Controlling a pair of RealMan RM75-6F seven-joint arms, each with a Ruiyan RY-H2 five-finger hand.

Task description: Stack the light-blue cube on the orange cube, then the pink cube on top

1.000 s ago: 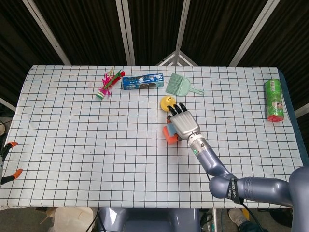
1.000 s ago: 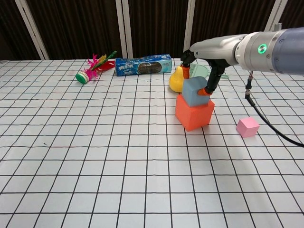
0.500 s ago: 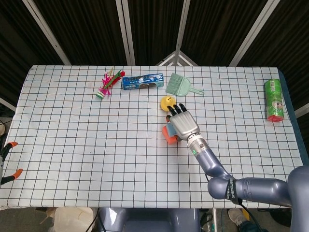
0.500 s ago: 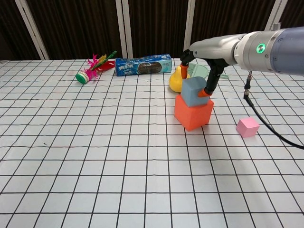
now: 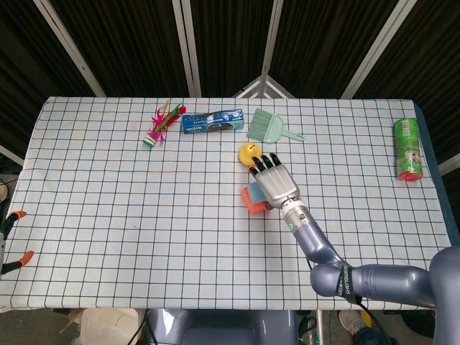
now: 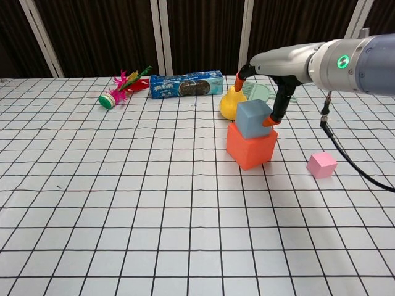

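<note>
- light-blue cube (image 6: 253, 118) sits on the orange cube (image 6: 250, 145), slightly rotated against it, near mid-counter
- right hand (image 5: 275, 182) is over the stack; fingers (image 6: 271, 121) spread. One orange-tipped finger lies against the blue cube's right face, another is lifted clear above its back-left corner, so no firm clamp visible
- head view: hand covers most of the stack, only the orange cube's left edge (image 5: 251, 200) and part of the blue cube show
- pink cube (image 6: 322, 165) lies on the counter (image 6: 123, 185) right of the stack, well apart, untouched
- yellow pear-like toy (image 6: 231, 102) just behind the stack
- back row: shuttlecock (image 6: 121, 89), blue biscuit pack (image 6: 187, 84), green brush (image 5: 269, 128); green can (image 5: 408, 149) lying at far right edge
- left hand only at the far left edge of the head view
</note>
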